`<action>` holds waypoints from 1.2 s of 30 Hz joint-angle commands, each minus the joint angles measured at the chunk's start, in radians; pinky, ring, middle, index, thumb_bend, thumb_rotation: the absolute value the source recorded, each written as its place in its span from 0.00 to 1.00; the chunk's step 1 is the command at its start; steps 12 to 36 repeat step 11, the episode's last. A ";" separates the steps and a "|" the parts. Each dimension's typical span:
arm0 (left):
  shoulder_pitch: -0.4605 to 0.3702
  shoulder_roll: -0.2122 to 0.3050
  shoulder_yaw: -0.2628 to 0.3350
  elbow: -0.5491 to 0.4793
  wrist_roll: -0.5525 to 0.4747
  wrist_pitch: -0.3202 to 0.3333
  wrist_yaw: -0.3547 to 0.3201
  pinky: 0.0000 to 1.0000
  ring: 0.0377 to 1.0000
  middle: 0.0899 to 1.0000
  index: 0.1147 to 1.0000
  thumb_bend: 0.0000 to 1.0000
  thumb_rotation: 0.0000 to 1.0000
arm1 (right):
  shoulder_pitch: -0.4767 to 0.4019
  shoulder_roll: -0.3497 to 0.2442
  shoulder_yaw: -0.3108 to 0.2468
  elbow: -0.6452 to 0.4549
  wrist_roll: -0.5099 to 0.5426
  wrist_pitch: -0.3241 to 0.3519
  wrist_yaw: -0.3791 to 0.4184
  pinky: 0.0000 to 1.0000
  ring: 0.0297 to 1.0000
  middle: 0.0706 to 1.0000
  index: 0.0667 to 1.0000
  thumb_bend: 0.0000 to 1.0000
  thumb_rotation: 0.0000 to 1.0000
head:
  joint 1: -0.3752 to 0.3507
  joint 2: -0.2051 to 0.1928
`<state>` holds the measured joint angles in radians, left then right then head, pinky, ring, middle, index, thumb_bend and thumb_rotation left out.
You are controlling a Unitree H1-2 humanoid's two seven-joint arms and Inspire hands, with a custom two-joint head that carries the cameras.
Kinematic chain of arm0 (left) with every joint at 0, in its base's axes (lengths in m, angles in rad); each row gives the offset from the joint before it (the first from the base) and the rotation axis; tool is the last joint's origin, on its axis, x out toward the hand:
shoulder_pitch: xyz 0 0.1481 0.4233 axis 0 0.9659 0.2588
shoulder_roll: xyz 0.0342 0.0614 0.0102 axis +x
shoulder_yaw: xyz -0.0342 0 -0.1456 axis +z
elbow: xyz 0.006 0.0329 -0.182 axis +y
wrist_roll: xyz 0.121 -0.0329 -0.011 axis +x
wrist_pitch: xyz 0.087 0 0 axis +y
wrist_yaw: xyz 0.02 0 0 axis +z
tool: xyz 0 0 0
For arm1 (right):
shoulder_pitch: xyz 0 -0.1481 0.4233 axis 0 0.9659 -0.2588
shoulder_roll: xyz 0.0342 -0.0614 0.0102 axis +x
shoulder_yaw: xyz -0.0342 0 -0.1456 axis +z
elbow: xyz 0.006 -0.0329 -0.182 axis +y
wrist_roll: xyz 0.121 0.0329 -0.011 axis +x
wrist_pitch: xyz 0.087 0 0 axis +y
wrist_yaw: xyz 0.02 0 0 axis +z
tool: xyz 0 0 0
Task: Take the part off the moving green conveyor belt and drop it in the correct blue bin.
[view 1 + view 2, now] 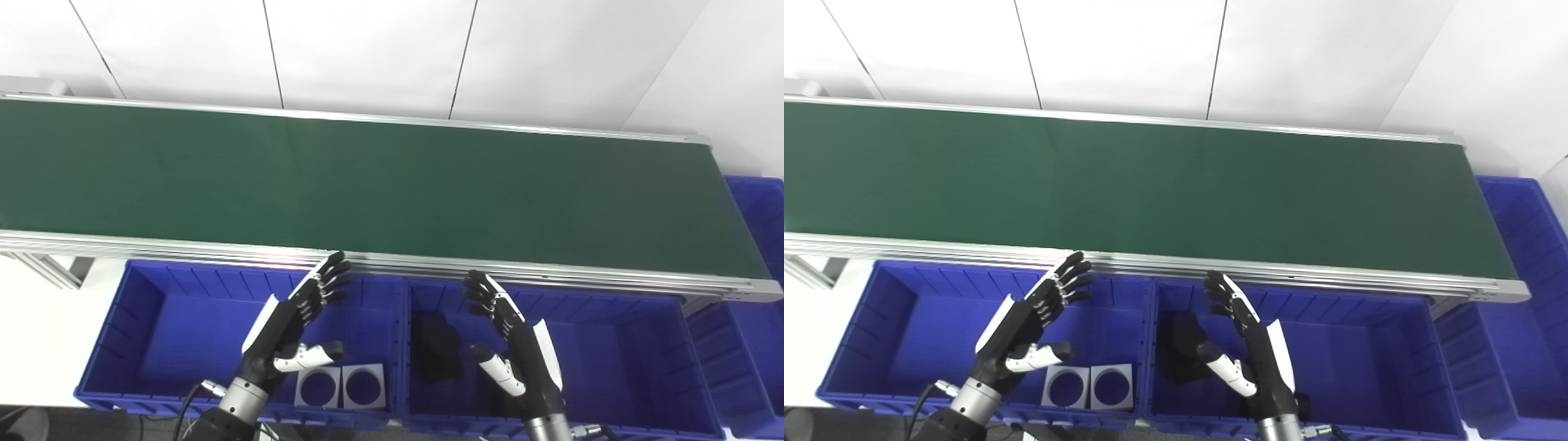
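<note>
Your left hand sits nearest the lens, raised above the left blue bin with its fingers spread toward the belt's near rail and its thumb out to the side; it is released and carries nothing. Your right hand mirrors it above the middle blue bin, palm turned inward, fingers apart, likewise released and carrying nothing.

Just below your left hand, two light grey square parts, each with a round hole through its centre, lie side by side and touching on the left bin's floor, near its front right corner. Beside your right hand's thumb, a black part of irregular, blocky outline lies on the middle bin's floor, close to the left wall; its finer shape cannot be made out against the dark shadow.

Beyond both hands, the green conveyor belt runs from the left edge toward the far right, framed by aluminium rails. Its green surface shows uniformly from end to end. A third blue bin stands past the belt's right end, partly cut off by the picture edge.
</note>
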<state>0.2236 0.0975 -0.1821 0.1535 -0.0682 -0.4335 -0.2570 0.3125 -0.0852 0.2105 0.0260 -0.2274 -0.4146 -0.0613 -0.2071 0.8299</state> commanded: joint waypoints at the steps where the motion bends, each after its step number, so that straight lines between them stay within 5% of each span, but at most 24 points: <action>1: -0.004 -0.007 0.009 -0.017 0.002 -0.036 -0.006 0.84 0.87 0.91 0.93 0.84 0.68 | -0.002 0.010 -0.007 -0.024 -0.003 -0.013 0.001 0.77 0.83 0.84 0.88 0.74 0.87 | 0.001 0.001; 11: -0.012 0.013 0.000 -0.008 0.039 -0.036 -0.018 0.87 0.90 0.95 0.96 0.67 0.91 | -0.010 0.016 -0.017 -0.013 -0.019 -0.014 0.000 0.78 0.83 0.85 0.88 0.73 0.88 | 0.002 -0.003; 36: -0.012 0.013 0.000 -0.008 0.039 -0.036 -0.018 0.87 0.90 0.95 0.96 0.67 0.91 | -0.010 0.016 -0.017 -0.013 -0.019 -0.014 0.000 0.78 0.83 0.85 0.88 0.73 0.88 | 0.002 -0.003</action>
